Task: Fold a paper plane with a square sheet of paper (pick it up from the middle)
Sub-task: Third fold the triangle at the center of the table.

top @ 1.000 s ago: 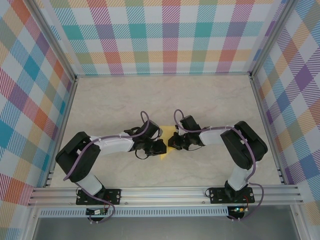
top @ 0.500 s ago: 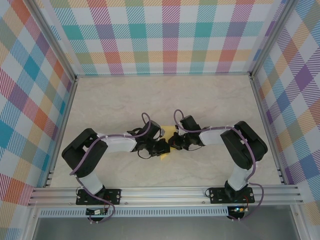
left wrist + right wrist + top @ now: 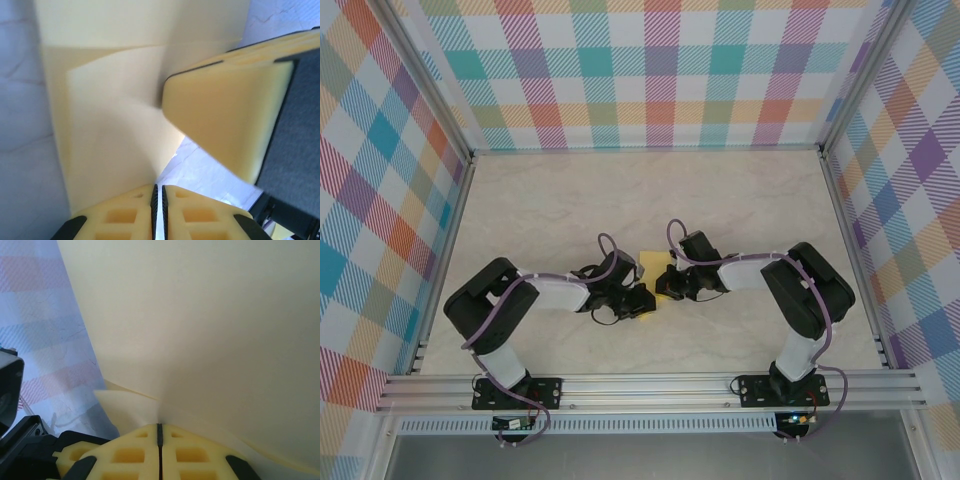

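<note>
Both arms meet mid-table (image 3: 570,200), wrists pointing at each other, left gripper (image 3: 642,298) coming in from the left, right gripper (image 3: 665,290) from the right. The square sheet of paper (image 3: 650,263) sits right between them, near the table centre and lifted at least partly off the surface. It is yellow and already partly folded: the left wrist view shows overlapping layers and crease lines on the sheet (image 3: 115,125).

The left gripper (image 3: 156,197) has its fingers slightly apart. The sheet's lower corner lies by the left finger, not pinched between the fingers.

The right gripper (image 3: 160,437) has its fingers fully together. The paper (image 3: 210,330) rises out of the seam, and a fold line ends exactly there, so it is clamped on the sheet.

One right finger (image 3: 225,115) shows in the left wrist view, just beside the fold and touching or nearly touching the paper.

Key relation: the paper's long axis runs roughly near-to-far in the top view, across the line joining the two grippers. Only the right gripper holds the paper and neither arm is nearer. The step looks like mid-fold. The next move likely needs one side to let go or swing over while the other anchors. There is a risk of tearing or skewing the crease if both grip and pull apart
</note>
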You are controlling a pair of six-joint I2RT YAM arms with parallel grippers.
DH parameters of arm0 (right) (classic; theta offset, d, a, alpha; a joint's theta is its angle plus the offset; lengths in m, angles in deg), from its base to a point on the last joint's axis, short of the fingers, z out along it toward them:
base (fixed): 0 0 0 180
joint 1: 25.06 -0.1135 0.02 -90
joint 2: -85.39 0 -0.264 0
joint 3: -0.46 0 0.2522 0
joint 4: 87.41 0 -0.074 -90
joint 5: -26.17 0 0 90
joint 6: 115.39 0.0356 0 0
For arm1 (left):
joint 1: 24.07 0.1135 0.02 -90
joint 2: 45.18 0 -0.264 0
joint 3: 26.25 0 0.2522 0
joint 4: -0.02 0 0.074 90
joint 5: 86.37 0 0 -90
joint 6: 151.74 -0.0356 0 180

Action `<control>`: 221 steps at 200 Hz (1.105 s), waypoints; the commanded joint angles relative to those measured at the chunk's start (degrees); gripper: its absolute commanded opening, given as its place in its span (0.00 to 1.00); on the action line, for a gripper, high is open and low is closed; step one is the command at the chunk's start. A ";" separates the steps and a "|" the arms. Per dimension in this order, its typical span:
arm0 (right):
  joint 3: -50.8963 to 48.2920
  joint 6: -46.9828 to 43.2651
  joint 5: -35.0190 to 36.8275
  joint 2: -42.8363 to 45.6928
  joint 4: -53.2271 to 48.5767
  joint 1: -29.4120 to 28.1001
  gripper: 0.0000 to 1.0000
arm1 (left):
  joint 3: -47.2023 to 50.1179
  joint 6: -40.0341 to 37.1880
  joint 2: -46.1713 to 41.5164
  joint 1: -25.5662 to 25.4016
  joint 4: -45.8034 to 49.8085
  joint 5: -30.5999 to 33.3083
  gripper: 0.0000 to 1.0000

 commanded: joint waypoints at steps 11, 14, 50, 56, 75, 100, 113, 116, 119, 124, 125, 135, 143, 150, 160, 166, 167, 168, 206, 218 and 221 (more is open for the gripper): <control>-0.82 -1.41 5.50 -1.69 -5.52 0.07 0.07 | 3.43 -1.09 -2.49 -0.10 9.95 0.81 0.14; -0.81 -1.42 5.56 -1.68 -5.67 0.08 0.07 | 3.57 -1.09 -2.65 -0.11 10.09 0.85 0.14; -0.78 -1.43 5.65 -2.08 -5.46 0.07 0.07 | 4.30 -1.32 -4.79 -0.08 12.65 1.69 0.14; -0.75 -1.30 5.56 -2.25 -5.42 0.09 0.07 | 4.46 -1.39 -5.11 -0.08 13.01 1.63 0.14; -0.89 -1.16 5.48 -2.34 -5.34 0.11 0.07 | 4.58 -1.99 -6.31 -0.11 15.05 1.72 0.14; -0.98 -0.73 5.43 -2.11 -5.02 0.07 0.07 | 4.42 -2.49 -9.35 -0.06 17.47 2.95 0.14; -0.98 -0.21 5.52 -2.04 -5.05 0.07 0.08 | 4.16 -2.49 -11.54 -0.02 17.99 3.61 0.14; -0.99 -0.11 5.56 -2.02 -5.01 0.07 0.07 | 3.95 -2.44 -11.98 -0.01 18.17 3.92 0.14; -0.99 -0.03 5.47 -2.02 -4.95 0.07 0.07 | 3.83 -2.37 -12.54 -0.05 18.40 4.30 0.14; -1.04 0.11 5.33 -1.95 -4.81 0.07 0.07 | 3.59 -2.40 -13.46 -0.04 18.51 4.90 0.14; -1.01 0.18 5.32 -1.94 -4.77 0.07 0.08 | 3.52 -2.40 -13.66 -0.05 18.49 5.01 0.15; -1.25 0.55 4.98 -1.93 -4.09 0.09 0.08 | 3.05 -2.20 -14.89 0.09 18.00 5.78 0.15; -1.22 0.74 4.88 -1.79 -3.99 0.07 0.08 | 2.41 -2.07 -15.52 0.38 17.60 6.30 0.15; -1.17 0.78 4.86 -1.67 -4.04 0.07 0.08 | 1.82 -1.81 -15.69 0.54 17.03 6.56 0.15; -1.16 0.86 4.95 -1.41 -4.04 0.07 0.08 | 0.97 -1.71 -15.42 0.63 15.69 6.80 0.15; -1.17 0.91 4.95 -1.29 -4.10 0.07 0.08 | 0.40 -1.49 -15.01 0.72 14.90 6.88 0.15; -1.17 0.93 4.95 -1.26 -4.06 0.07 0.08 | 0.30 -1.47 -14.88 0.72 14.75 6.92 0.15; -1.17 0.95 4.95 -1.24 -4.05 0.07 0.08 | 0.25 -1.50 -14.67 0.76 14.75 6.85 0.16; -0.48 1.04 4.67 -0.86 -4.42 0.07 0.08 | -2.24 -0.28 -8.30 0.81 8.83 5.45 0.16; -0.29 0.96 4.34 -0.92 -4.45 0.07 0.08 | -2.73 0.13 -6.30 0.87 6.99 5.30 0.16; -0.17 0.97 4.33 -0.84 -4.45 0.07 0.08 | -2.92 0.21 -5.74 0.87 6.69 5.29 0.15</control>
